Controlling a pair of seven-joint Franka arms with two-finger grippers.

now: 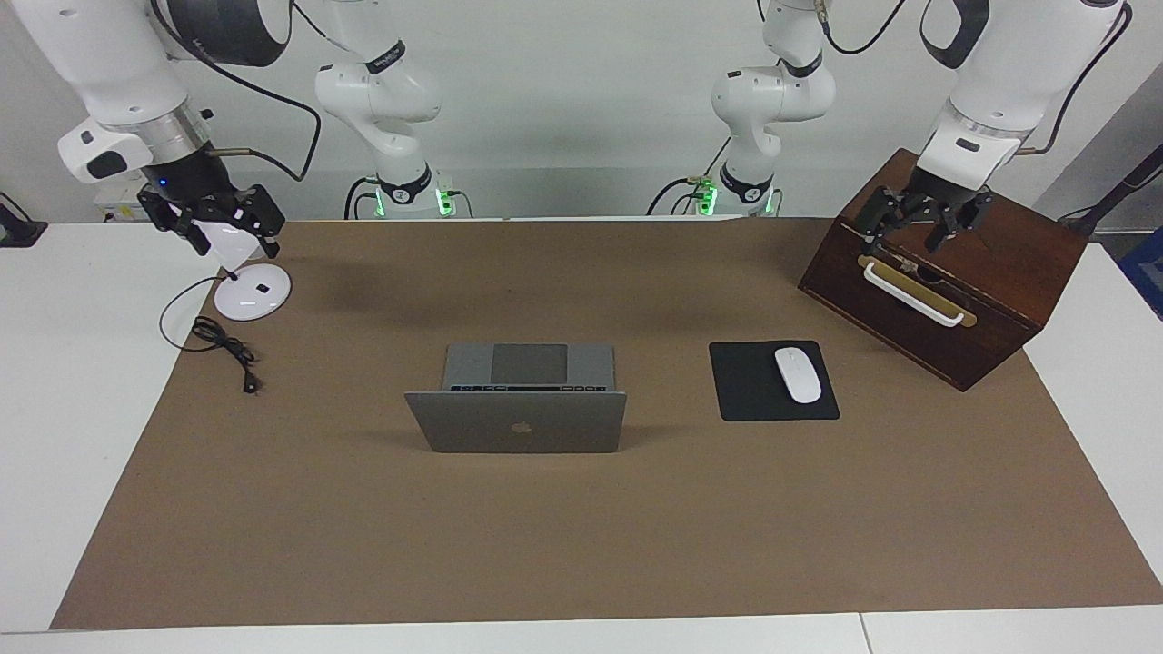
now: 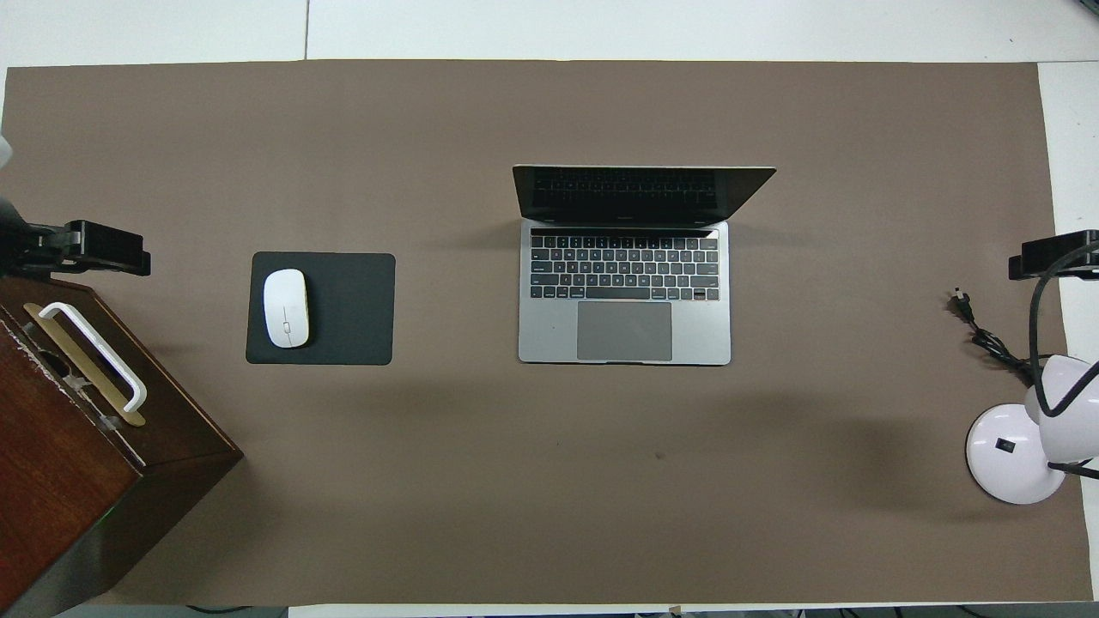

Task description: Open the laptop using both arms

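Observation:
The silver-grey laptop (image 1: 518, 422) stands open in the middle of the brown mat. Its lid is raised, and the apple logo faces away from the robots. Its keyboard deck and trackpad show in the overhead view (image 2: 624, 292). My left gripper (image 1: 911, 232) hangs open and empty over the wooden box, far from the laptop; its tip shows in the overhead view (image 2: 86, 249). My right gripper (image 1: 227, 232) hangs open over the white lamp at the right arm's end; its tip shows in the overhead view (image 2: 1060, 256). Neither gripper touches the laptop.
A dark wooden box (image 1: 945, 272) with a white handle sits at the left arm's end. A black mouse pad (image 1: 754, 391) carrying a white mouse (image 1: 798, 374) lies between the box and the laptop. A white desk lamp (image 1: 253, 292) and its black cable (image 1: 223, 343) lie at the right arm's end.

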